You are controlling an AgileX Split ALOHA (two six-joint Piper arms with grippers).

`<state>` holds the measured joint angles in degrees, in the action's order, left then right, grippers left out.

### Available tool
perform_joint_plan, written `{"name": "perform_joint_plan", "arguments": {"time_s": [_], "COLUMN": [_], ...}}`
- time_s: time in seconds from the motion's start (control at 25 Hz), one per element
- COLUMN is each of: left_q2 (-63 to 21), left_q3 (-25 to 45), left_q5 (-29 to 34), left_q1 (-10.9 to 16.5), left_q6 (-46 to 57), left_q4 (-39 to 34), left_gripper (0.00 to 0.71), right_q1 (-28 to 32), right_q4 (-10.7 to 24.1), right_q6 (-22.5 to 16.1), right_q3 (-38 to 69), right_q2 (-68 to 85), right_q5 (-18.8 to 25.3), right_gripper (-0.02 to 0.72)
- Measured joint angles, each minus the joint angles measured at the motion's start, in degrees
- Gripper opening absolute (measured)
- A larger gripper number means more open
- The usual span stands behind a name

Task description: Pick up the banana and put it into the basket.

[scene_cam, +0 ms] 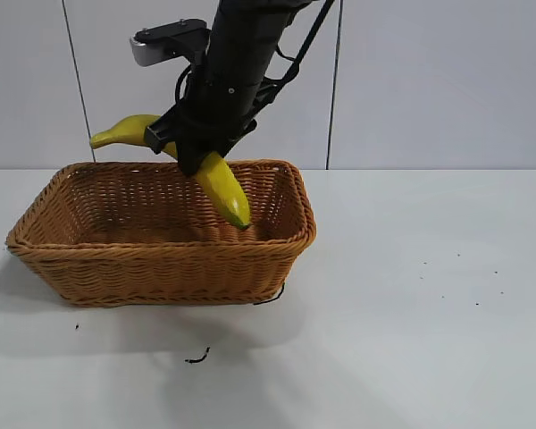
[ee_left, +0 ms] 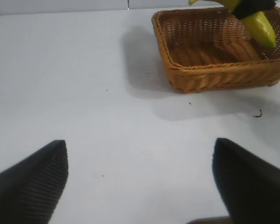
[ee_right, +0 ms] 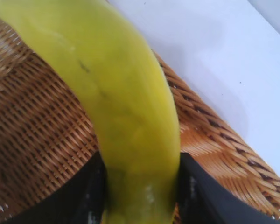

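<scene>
My right gripper [scene_cam: 195,150] is shut on the yellow banana [scene_cam: 221,183] near its middle and holds it in the air above the tan wicker basket [scene_cam: 161,259]. The banana's greenish tip points down into the basket's right half; its other end sticks out to the left above the back rim. In the right wrist view the banana [ee_right: 126,107] fills the space between the black fingers of the right gripper [ee_right: 142,186], with the basket's weave [ee_right: 37,130] below. My left gripper [ee_left: 140,177] is open and empty over bare table, far from the basket [ee_left: 214,74] and banana [ee_left: 261,25].
The basket stands on a white table [scene_cam: 429,295] at the left, a white panelled wall behind it. A small dark scrap [scene_cam: 196,357] lies in front of the basket; it also shows in the left wrist view [ee_left: 257,114]. Tiny specks dot the table's right side.
</scene>
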<state>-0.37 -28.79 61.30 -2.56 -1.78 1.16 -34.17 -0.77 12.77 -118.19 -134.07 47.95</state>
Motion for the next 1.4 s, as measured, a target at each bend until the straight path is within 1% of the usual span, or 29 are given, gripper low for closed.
{"name": "perform_joint_plan", "arguments": {"time_s": [0.28, 0.32, 0.36, 0.4, 0.44, 0.48, 0.52, 0.6, 0.8, 0.92, 1.12, 1.2, 1.28, 1.4], "left_q2": [0.00, 0.00, 0.00, 0.00, 0.00, 0.00, 0.00, 0.00, 0.00, 0.00, 0.00, 0.00, 0.00, 0.00], "left_q3": [0.00, 0.00, 0.00, 0.00, 0.00, 0.00, 0.00, 0.00, 0.00, 0.00, 0.00, 0.00, 0.00, 0.00], "left_q5": [0.00, 0.00, 0.00, 0.00, 0.00, 0.00, 0.00, 0.00, 0.00, 0.00, 0.00, 0.00, 0.00, 0.00], "left_q1": [0.00, 0.00, 0.00, 0.00, 0.00, 0.00, 0.00, 0.00, 0.00, 0.00, 0.00, 0.00, 0.00, 0.00], "left_q6": [0.00, 0.00, 0.00, 0.00, 0.00, 0.00, 0.00, 0.00, 0.00, 0.00, 0.00, 0.00, 0.00, 0.00], "left_q4": [0.00, 0.00, 0.00, 0.00, 0.00, 0.00, 0.00, 0.00, 0.00, 0.00, 0.00, 0.00, 0.00, 0.00], "left_gripper": [0.635, 0.635, 0.635, 0.635, 0.635, 0.635, 0.635, 0.635, 0.635, 0.635, 0.635, 0.635, 0.635, 0.635], "right_q1": [0.00, 0.00, 0.00, 0.00, 0.00, 0.00, 0.00, 0.00, 0.38, 2.25, 8.95, 12.55, 15.91, 20.94], "right_q4": [-0.38, -0.69, -1.20, -1.64, -1.94, -2.00, -2.12, -2.14, -1.92, -1.92, -1.87, -1.65, -1.51, -1.47], "right_q6": [1.48, 1.74, 2.16, 2.42, 2.56, 2.56, 2.50, 1.47, -1.92, -4.57, -12.02, -13.70, -14.02, -14.02], "right_q3": [0.00, 0.00, 0.00, 0.00, 0.00, 0.00, 0.00, -0.87, -6.90, -11.16, -15.28, -15.43, -15.43, -15.43], "right_q2": [0.00, 0.00, 0.00, 0.00, 0.00, 0.00, 0.00, 0.00, 0.00, 0.00, 0.06, 0.06, 0.06, 0.06], "right_q5": [1.44, 1.53, 1.55, 1.70, 1.98, 2.48, 3.00, 5.06, 11.43, 14.77, 18.39, 20.06, 21.23, 21.45], "right_gripper": [0.291, 0.306, 0.360, 0.430, 0.526, 0.594, 0.635, 0.671, 0.690, 0.690, 0.690, 0.690, 0.690, 0.690]}}
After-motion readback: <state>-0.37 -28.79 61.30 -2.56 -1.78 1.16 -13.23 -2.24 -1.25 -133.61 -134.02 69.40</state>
